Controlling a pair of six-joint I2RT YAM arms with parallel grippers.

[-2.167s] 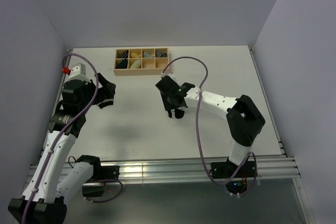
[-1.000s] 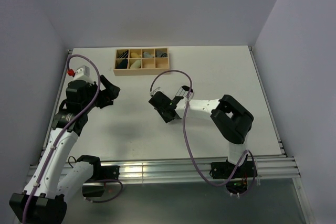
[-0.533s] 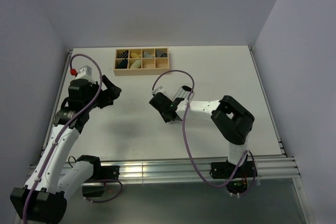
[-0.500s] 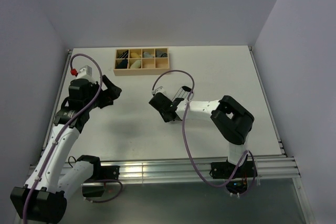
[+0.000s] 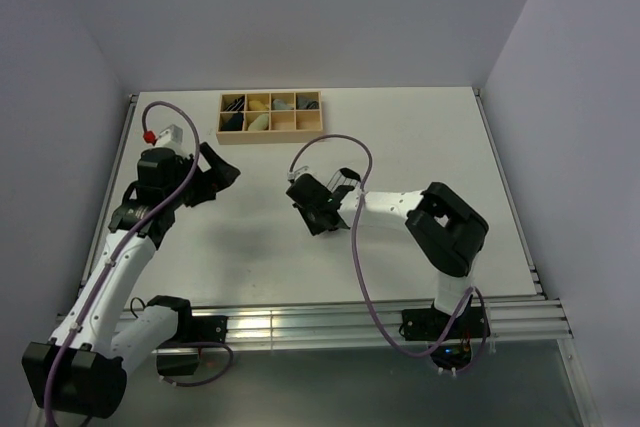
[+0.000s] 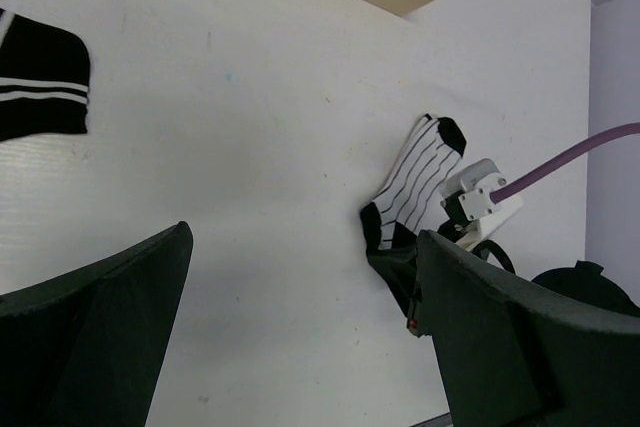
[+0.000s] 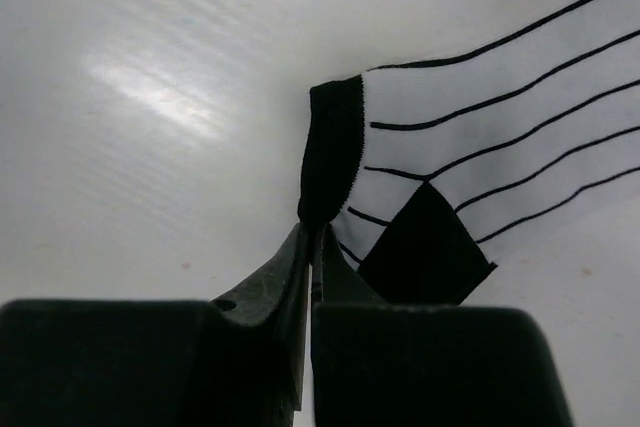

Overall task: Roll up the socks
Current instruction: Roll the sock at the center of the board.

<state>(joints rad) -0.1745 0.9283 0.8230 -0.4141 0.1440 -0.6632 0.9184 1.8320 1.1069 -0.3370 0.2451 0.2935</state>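
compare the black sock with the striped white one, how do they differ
The black sock has two white bands; the white sock has thin black stripes and black ends. The white sock is pinched in the shut jaws of the right gripper; the black sock lies untouched. Both are unrolled on the table.

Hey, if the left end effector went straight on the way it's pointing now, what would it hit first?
Probably bare table, in the gap between the black sock and the striped sock. The open left end effector aims between them, though depth is unclear.
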